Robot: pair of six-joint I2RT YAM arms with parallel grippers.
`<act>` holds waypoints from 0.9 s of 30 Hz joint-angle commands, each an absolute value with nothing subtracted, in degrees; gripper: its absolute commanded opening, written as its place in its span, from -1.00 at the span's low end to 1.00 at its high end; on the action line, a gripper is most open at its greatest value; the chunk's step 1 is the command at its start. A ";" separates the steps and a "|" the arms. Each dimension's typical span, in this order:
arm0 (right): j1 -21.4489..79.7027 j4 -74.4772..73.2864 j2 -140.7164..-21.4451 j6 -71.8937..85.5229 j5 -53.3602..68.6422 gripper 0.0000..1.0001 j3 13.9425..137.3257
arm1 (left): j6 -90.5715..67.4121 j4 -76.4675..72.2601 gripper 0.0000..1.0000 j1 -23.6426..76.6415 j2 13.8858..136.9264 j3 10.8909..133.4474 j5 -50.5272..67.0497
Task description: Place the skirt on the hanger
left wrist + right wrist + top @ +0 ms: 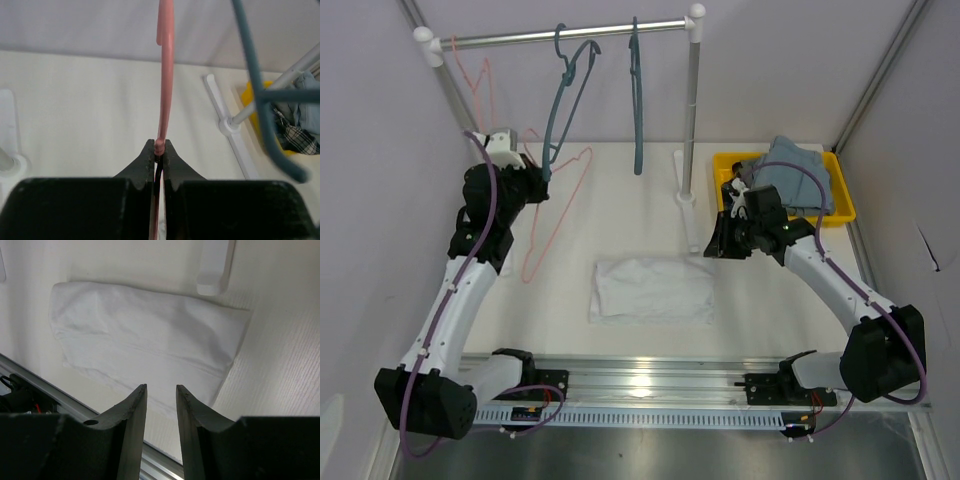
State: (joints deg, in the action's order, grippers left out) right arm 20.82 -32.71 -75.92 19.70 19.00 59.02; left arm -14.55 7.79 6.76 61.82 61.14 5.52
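A white folded skirt (652, 290) lies flat on the table in front of the arms; it also shows in the right wrist view (145, 340). My left gripper (538, 183) is shut on a pink hanger (552, 215), which hangs down over the table left of the skirt; in the left wrist view the pink wire (165, 75) runs up from the closed gripper (159, 146). My right gripper (716, 243) is open and empty, just right of the skirt; it points down at the skirt's near edge (161, 388).
A metal rail (570, 35) carries two blue-grey hangers (565, 95) and another pink one (470, 70). The rail's post (691, 120) stands on a white foot (682, 190). A yellow bin (840, 200) with grey clothes sits at the back right.
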 commanded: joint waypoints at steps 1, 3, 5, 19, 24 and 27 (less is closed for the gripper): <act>21.36 -30.67 -75.59 20.21 19.95 -0.29 58.80 | -19.59 6.60 -1.00 7.64 58.37 56.61 5.01; 21.53 -30.67 -75.67 20.30 19.86 -0.29 58.71 | -20.56 5.89 -1.00 8.00 55.92 52.68 5.36; 21.71 -30.67 -75.59 20.30 19.86 -0.29 58.62 | -21.62 5.36 -1.00 8.44 54.24 51.07 5.36; 21.97 -30.85 -73.83 20.57 19.34 -0.29 57.92 | -30.58 -2.11 -1.00 15.81 39.21 32.44 11.60; 21.97 -31.64 -72.34 20.83 19.60 -0.29 57.92 | -29.71 -8.07 -1.00 20.37 39.37 28.31 18.01; 22.41 -31.73 -70.84 21.62 19.69 -0.29 57.75 | -29.09 -11.32 -1.00 24.07 41.30 26.47 19.33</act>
State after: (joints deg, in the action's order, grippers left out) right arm 21.82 -32.32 -73.84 20.51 18.98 57.98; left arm -29.02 -3.11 21.10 40.01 28.32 15.25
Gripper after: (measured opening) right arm 0.358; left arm 0.073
